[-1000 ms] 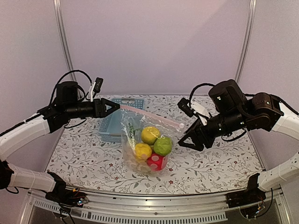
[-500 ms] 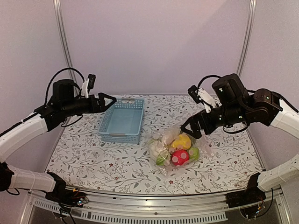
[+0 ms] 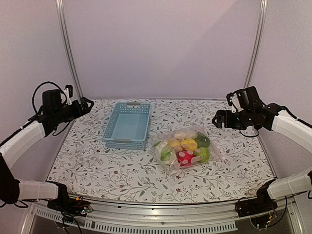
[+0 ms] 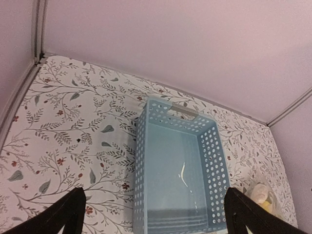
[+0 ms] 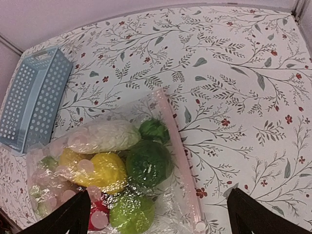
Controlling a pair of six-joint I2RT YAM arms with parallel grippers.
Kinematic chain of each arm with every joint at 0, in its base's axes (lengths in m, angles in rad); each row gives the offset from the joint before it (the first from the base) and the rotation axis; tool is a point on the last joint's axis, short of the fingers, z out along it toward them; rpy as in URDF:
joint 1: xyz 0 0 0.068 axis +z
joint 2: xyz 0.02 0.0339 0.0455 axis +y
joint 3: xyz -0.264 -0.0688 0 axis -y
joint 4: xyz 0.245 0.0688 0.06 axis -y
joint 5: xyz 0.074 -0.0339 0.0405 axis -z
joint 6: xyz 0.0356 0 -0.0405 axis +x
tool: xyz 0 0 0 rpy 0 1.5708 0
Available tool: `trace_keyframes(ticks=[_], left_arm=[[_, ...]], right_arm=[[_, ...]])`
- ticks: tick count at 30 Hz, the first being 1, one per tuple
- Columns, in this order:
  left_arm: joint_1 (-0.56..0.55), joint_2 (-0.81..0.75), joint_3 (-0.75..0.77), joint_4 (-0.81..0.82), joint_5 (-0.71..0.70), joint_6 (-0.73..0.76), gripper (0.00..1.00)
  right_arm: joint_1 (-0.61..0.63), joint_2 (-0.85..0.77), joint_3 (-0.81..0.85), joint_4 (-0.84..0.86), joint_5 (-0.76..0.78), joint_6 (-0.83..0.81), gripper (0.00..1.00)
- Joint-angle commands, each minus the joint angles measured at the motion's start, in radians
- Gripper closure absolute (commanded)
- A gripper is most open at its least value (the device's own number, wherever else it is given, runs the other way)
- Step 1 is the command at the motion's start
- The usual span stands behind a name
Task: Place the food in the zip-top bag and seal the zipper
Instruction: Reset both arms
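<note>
- Left pincer (image 3: 88, 103) is spread wide and holds nothing, above the tabletop's (image 3: 97, 165) left edge.
- Right pincer (image 3: 218, 119) is also spread and empty, over the right side.
- Zip-top bag (image 5: 173, 204) lies on the tabletop, apart from both pincers, just right of the light-blue basket (image 3: 127, 142).
- The food (image 5: 105, 168) sits inside the bag, and the pink zipper (image 5: 178, 161) runs along its right edge.

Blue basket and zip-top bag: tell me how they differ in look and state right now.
The blue basket is rigid, opaque, perforated plastic; the zip-top bag is clear, crinkly film. The basket is empty and open-topped; the bag is packed with toy fruits and vegetables, with a pink zip strip along its mouth. The basket stands upright; the bag lies on its side. Both rest on the floral table.
</note>
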Motion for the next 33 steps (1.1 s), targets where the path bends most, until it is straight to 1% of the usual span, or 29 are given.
trace_keyframes(ticks=[1, 4, 8, 12, 17, 19, 21, 24, 29, 33], left_arm=[[0.087, -0.066, -0.058, 0.016, -0.117, 0.021, 0.0], [0.117, -0.106, -0.095, 0.047, -0.215, 0.044, 0.0], [0.121, -0.126, -0.145, 0.142, -0.286, 0.092, 0.0], [0.12, -0.12, -0.235, 0.321, -0.285, 0.132, 0.01], [0.116, -0.073, -0.354, 0.529, -0.277, 0.211, 0.0], [0.115, -0.046, -0.401, 0.613, -0.27, 0.245, 0.0], [0.115, -0.022, -0.439, 0.701, -0.249, 0.259, 0.0], [0.113, 0.003, -0.455, 0.747, -0.211, 0.24, 0.0], [0.102, 0.045, -0.454, 0.766, -0.219, 0.237, 0.0], [0.097, 0.05, -0.456, 0.76, -0.235, 0.236, 0.01]], right_arm=[[-0.169, -0.044, -0.103, 0.171, -0.072, 0.04, 0.01], [-0.287, -0.089, -0.175, 0.256, -0.086, 0.044, 0.01], [-0.393, -0.174, -0.288, 0.407, -0.076, 0.015, 0.01], [-0.412, -0.234, -0.413, 0.569, 0.032, -0.056, 0.01], [-0.415, -0.278, -0.616, 0.853, 0.16, -0.091, 0.01], [-0.414, -0.279, -0.664, 0.914, 0.198, -0.105, 0.01], [-0.414, -0.27, -0.682, 0.94, 0.223, -0.118, 0.01], [-0.414, -0.272, -0.69, 0.955, 0.237, -0.133, 0.01], [-0.415, -0.279, -0.701, 0.96, 0.242, -0.13, 0.01], [-0.415, -0.294, -0.708, 0.96, 0.253, -0.127, 0.01]])
